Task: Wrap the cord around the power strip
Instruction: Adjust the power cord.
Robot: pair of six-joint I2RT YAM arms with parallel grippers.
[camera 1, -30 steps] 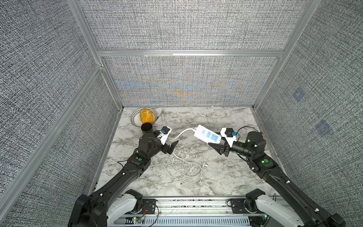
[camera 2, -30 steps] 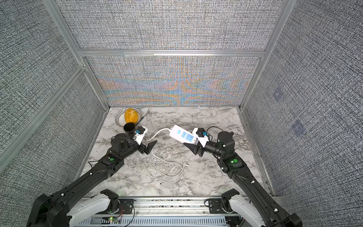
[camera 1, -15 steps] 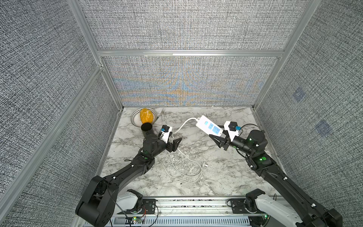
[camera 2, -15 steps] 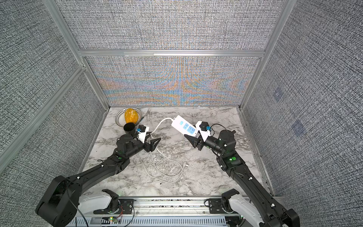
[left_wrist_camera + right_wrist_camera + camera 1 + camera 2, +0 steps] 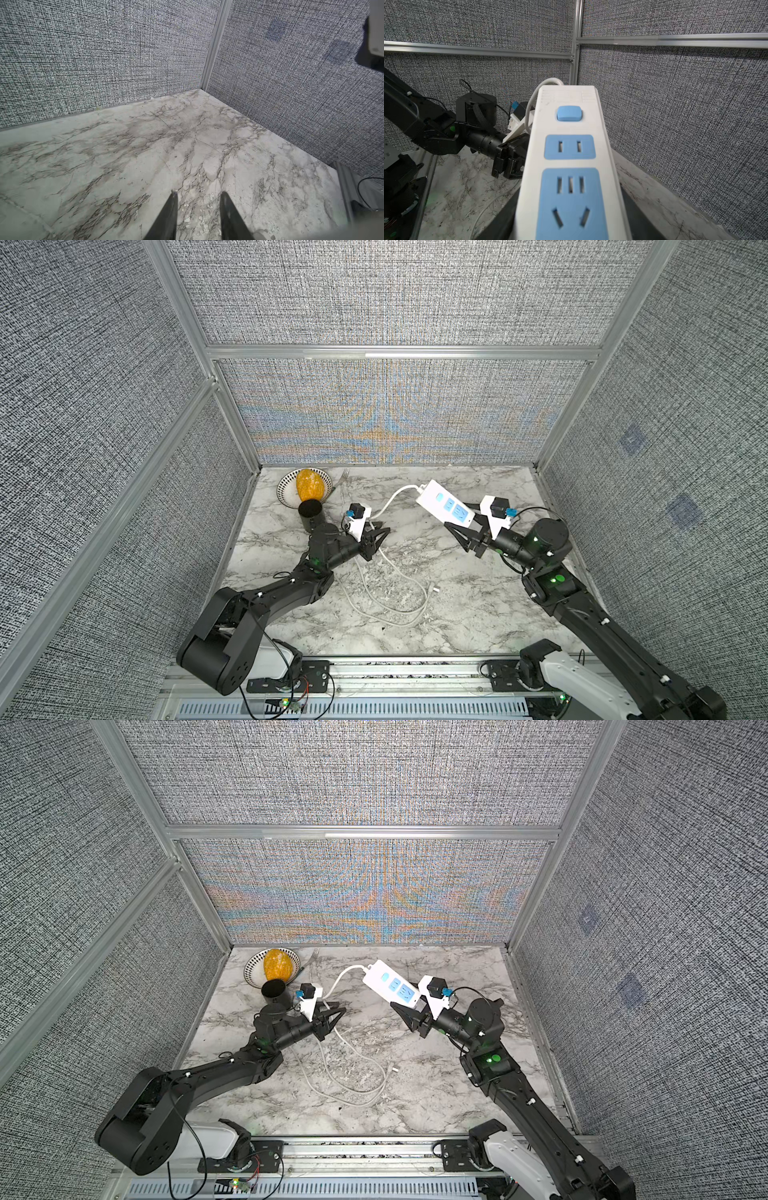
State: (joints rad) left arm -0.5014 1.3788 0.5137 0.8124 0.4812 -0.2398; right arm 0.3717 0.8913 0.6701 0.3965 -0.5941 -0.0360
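Note:
The white power strip (image 5: 442, 504) (image 5: 390, 984) (image 5: 571, 166), with light-blue sockets and a blue button, hangs above the table. My right gripper (image 5: 459, 520) (image 5: 407, 1000) (image 5: 571, 197) is shut on its near end. The cord (image 5: 390, 499) (image 5: 338, 982) leaves the strip's far end and drops past my left gripper (image 5: 384, 531) (image 5: 343, 1011). It then loops on the marble to the plug (image 5: 434, 588) (image 5: 395, 1070). In the left wrist view my left gripper (image 5: 199, 193) has a narrow gap, with only marble between the fingertips. Whether the cord lies deeper between the jaws is hidden.
A striped bowl (image 5: 286, 489) holding an orange-yellow object (image 5: 309, 485), a black cup (image 5: 309, 512) and a fork (image 5: 341, 479) stand in the back left corner, just behind my left arm. Grey fabric walls with metal rails close in three sides.
The right gripper has raised the power strip and carried it toward the back wall. The left gripper has moved forward to the hanging cord, and its jaws have narrowed from wide open.

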